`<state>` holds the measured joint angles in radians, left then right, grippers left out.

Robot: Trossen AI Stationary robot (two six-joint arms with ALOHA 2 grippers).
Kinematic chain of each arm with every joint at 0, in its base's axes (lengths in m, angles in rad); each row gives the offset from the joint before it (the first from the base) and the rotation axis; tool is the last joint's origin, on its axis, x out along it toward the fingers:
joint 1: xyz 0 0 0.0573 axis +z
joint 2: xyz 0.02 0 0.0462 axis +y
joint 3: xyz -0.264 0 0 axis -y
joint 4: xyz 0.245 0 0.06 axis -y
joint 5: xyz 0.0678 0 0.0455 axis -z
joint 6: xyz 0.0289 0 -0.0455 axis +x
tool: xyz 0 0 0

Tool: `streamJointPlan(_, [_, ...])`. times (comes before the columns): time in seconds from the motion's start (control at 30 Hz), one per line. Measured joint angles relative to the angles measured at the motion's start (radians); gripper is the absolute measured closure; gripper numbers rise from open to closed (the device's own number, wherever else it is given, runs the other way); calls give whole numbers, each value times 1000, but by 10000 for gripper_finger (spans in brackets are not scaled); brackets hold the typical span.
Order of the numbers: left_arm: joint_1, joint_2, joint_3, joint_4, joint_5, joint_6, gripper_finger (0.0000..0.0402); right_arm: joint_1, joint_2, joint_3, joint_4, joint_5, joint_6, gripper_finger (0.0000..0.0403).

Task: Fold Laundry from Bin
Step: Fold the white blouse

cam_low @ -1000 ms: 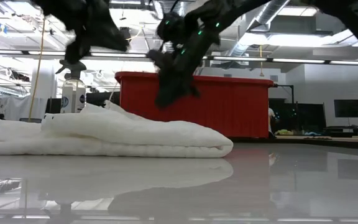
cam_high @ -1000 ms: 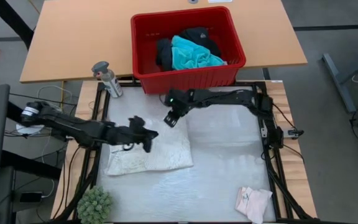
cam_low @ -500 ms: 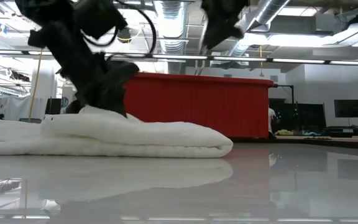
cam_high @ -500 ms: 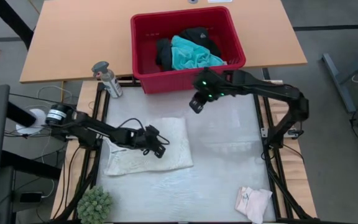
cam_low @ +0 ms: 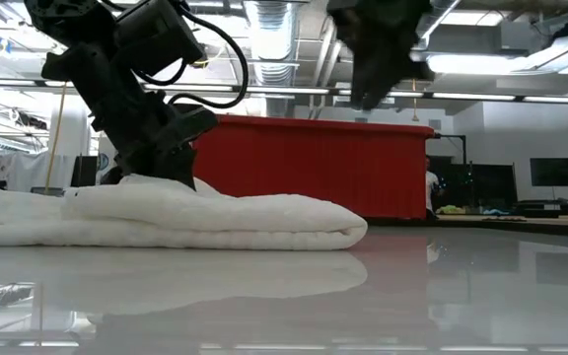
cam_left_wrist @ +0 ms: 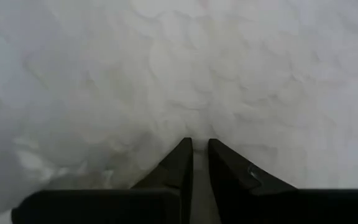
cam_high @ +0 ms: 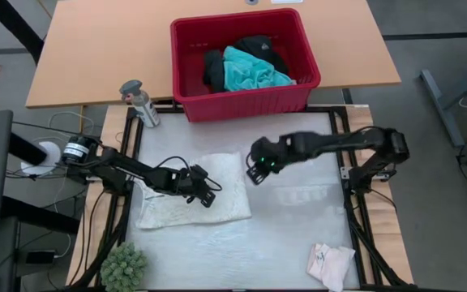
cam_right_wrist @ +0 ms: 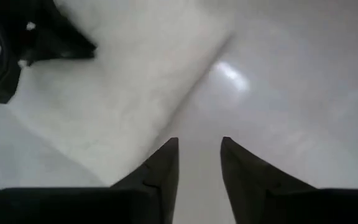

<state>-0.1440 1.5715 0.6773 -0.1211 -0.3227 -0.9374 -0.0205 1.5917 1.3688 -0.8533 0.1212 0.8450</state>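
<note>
Step in hand: folding the white lacy top (cam_high: 194, 199), which lies on the glossy white surface (cam_high: 298, 219) as a flattened, partly folded rectangle with a rounded fold along one edge in the low view.
Left gripper (cam_high: 209, 192): pressed down on the top's upper face near its middle; its jaws stand almost together, with only a thin slit between them, and seem to press on the cloth rather than pinch it.
Right gripper (cam_high: 254, 172): hovers above the surface just beside the top's edge on the right arm's side, jaws parted and holding nothing.
Bin (cam_high: 193, 101): red, sitting on the wooden table behind the work surface, well apart from the top.
Left in the bin: a turquoise shirt (cam_high: 254, 70) and black clothing (cam_high: 214, 67), both crumpled and unfolded.
Already out: a small pale pink-white piece (cam_high: 331, 264) near the front corner on the right arm's side; it looks loosely bunched, so whether it counts as folded cannot be told.
Progress, as judged: early to middle; one garment is being finished, and at least two wait in the bin.
Bystanders: a spray bottle (cam_high: 139, 101) beside the bin and a green plant (cam_high: 124, 268) at the front corner play no part.
</note>
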Motion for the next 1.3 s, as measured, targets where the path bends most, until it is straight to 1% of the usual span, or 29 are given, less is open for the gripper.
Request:
streamJointPlan(0.1, [1, 0, 0, 0, 13, 22, 359, 1, 0, -152, 283, -89, 80, 209])
streamJointPlan(0.17, [1, 0, 0, 0, 19, 31, 359, -2, 12, -235, 439, -119, 141, 181])
streamJointPlan(0.27, [1, 0, 0, 0, 22, 39, 359, -8, 19, -326, 497, -119, 212, 149])
streamJointPlan(0.37, [1, 0, 0, 3, 23, 43, 359, -18, 29, -381, 576, -119, 251, 135])
streamJointPlan(0.53, [1, 0, 0, 5, 27, 46, 359, -18, 69, -405, 700, -138, 257, 132])
streamJointPlan(0.57, [1, 0, -1, 5, 27, 45, 359, -15, 83, -407, 707, -145, 257, 132])
streamJointPlan(0.67, [1, 0, -1, 11, 29, 45, 359, -11, 134, -405, 802, -151, 260, 132])
streamJointPlan(0.87, [1, 1, -1, 15, 38, 35, 359, -26, 227, -407, 849, -151, 313, 132])
streamJointPlan(1.0, [1, 1, -2, 18, 43, 30, 359, -31, 244, -406, 884, -172, 315, 132])
streamJointPlan(1.13, [0, 1, -2, 32, 49, 28, 359, -28, 250, -407, 916, -130, 302, 132])
streamJointPlan(1.23, [0, 1, -2, 42, 49, 28, 359, -35, 261, -405, 923, -159, 285, 143])
streamJointPlan(1.3, [1, 1, -2, 52, 48, 28, 359, -35, 279, -404, 921, -172, 300, 166])
